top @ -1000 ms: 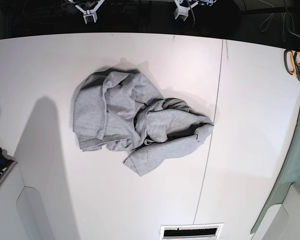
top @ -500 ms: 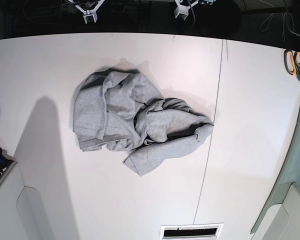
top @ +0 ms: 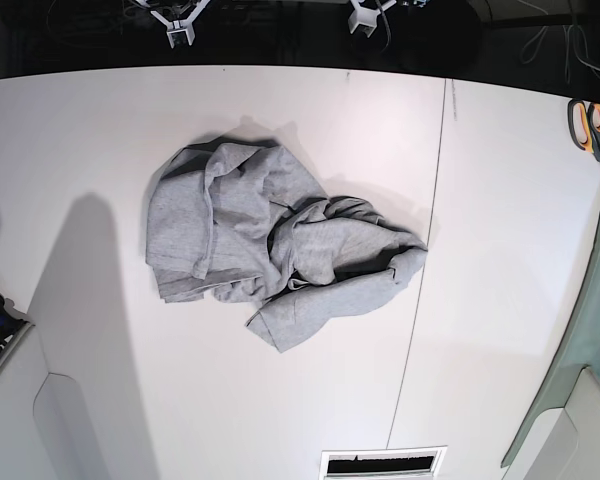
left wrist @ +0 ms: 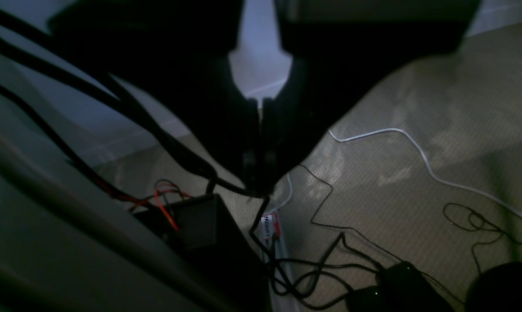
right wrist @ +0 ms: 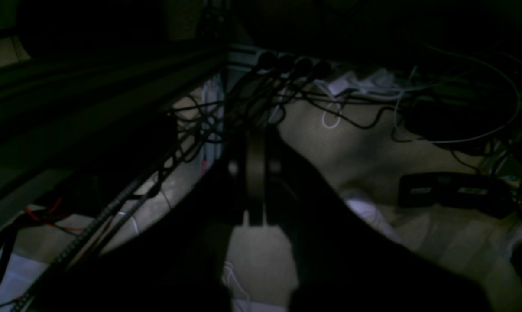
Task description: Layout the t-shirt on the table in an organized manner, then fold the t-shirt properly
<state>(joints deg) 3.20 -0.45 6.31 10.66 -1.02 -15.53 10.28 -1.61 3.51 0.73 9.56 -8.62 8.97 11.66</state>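
Both claws, left claw (left wrist: 261,130) and right claw (right wrist: 255,190), pinched together on nothing and well away from the crumpled t-shirt (top: 270,245); they should reach over the tabletop (top: 500,250), part, and grab opposite edges to spread it.

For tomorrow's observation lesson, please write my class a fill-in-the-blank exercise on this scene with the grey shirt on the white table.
1. The light heather-grey cotton t-shirt lies in a ____ heap, not spread flat.
2. It rests on the large flat white table, to the ____ of the thin dark seam line in the base view.
3. The orange-handled scissors lie near the table's ____ edge in that view.
4. The left pincer has its jaws ____.

Missing words: crumpled; left; right; shut
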